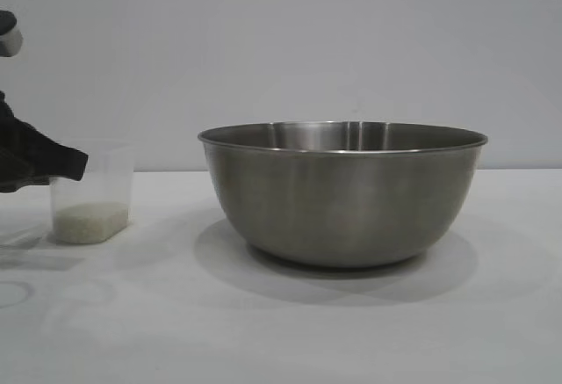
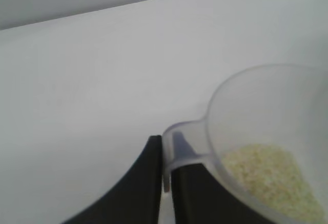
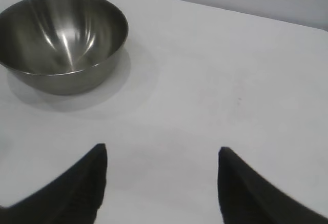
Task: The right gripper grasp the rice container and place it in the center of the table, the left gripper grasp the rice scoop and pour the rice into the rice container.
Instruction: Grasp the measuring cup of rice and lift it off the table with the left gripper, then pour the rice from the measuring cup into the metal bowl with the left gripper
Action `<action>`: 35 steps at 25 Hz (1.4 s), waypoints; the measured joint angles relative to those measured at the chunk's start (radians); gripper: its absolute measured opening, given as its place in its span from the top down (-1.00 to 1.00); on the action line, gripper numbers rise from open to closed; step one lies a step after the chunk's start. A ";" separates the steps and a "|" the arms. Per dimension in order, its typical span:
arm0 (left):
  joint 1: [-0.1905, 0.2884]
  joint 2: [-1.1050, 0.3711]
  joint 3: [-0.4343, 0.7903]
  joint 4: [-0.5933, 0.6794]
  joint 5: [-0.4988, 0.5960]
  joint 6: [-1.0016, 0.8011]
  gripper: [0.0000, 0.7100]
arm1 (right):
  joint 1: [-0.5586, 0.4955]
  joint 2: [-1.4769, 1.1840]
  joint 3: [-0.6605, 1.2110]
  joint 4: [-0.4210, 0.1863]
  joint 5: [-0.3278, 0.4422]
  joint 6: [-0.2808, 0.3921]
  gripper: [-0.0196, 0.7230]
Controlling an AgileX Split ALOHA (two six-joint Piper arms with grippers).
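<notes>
The rice container, a large steel bowl, stands on the white table near the middle; the right wrist view shows the rice container with nothing inside. At the far left stands the rice scoop, a clear plastic cup with a layer of rice in its bottom. My left gripper is shut on the scoop's small side handle. In the left wrist view the handle sits pinched between the left gripper fingers, rice visible in the cup. My right gripper hangs open over bare cloth, apart from the bowl.
A faint ring mark shows on the cloth at the front left. The grey wall runs behind the table.
</notes>
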 joint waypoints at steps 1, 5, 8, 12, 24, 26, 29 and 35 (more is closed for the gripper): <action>0.000 -0.025 -0.009 0.026 0.000 0.059 1.00 | 0.000 0.000 0.000 0.000 0.000 0.000 -0.13; 0.000 -0.106 -0.055 0.164 0.000 0.230 1.00 | 0.000 0.000 0.000 0.000 0.000 0.000 -0.13; 0.000 -0.143 -0.104 0.289 0.000 0.335 1.00 | 0.000 0.000 0.000 0.000 0.000 0.000 -0.13; -0.014 -0.151 -0.191 0.470 0.052 0.499 1.00 | 0.000 0.000 0.000 0.000 0.000 0.000 -0.13; -0.174 -0.076 -0.398 0.780 0.340 0.959 1.00 | 0.000 0.000 0.000 0.000 0.000 0.000 -0.13; -0.195 -0.062 -0.422 0.842 0.388 0.994 1.00 | 0.000 0.000 0.000 0.000 0.000 0.000 -0.13; -0.213 -0.055 -0.450 0.899 0.439 1.047 1.00 | 0.000 0.000 0.000 0.000 0.000 0.000 -0.13; -0.232 -0.055 -0.497 0.990 0.531 1.137 1.00 | 0.000 0.000 0.000 0.000 0.000 0.000 -0.13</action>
